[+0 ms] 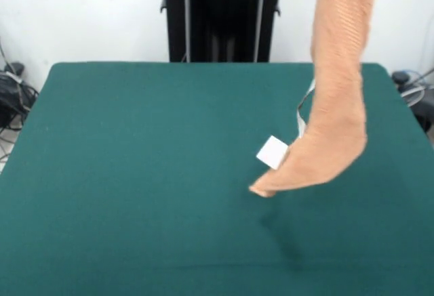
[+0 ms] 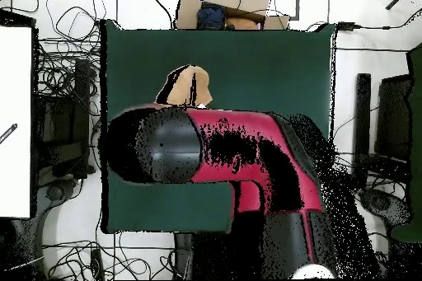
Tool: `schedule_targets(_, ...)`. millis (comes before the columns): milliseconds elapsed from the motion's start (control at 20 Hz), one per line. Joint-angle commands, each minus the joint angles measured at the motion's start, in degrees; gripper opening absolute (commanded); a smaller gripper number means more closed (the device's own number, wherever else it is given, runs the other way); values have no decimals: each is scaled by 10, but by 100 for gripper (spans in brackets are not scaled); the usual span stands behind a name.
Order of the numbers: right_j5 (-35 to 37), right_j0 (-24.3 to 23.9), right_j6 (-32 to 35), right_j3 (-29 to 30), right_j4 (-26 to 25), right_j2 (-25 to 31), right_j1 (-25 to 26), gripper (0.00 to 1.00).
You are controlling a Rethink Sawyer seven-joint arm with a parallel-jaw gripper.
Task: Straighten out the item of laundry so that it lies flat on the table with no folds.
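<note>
Towel [image 1: 337, 99] up in the air right now, hanging as a long twisted rope from above the top edge of the front view, over the table [image 1: 135, 174] toward that view's right side. Lowest corner w/ white label [image 1: 272, 152] curls sideways; can't say if it's brushing the green cloth or just clear of it. Overhead, only a peach bit shows past the red arm [image 2: 247, 158], which hides the rest. Gripper itself is out of the front view, closed and clamped on the top end. Judgement: light, floppy terry, no stiffness, bunches easily; best taken by a corner or hem edge, then dragged flat.
</note>
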Motion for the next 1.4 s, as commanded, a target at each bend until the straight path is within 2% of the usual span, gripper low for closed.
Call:
schedule_targets(50, 44, 59, 148, -15, -104, -43, 41, 0)
schedule_targets(450, 88, 141, 221, -101, -140, -67, 95, 0)
schedule_targets(850, 93, 212, 274, -159, -133, -98, 144, 0)
schedule_targets(1150, 94, 251, 310, -182, -105, -120, 159, 0)
schedule_targets(1400, 47, 259, 357, -152, -53, -137, 150, 0)
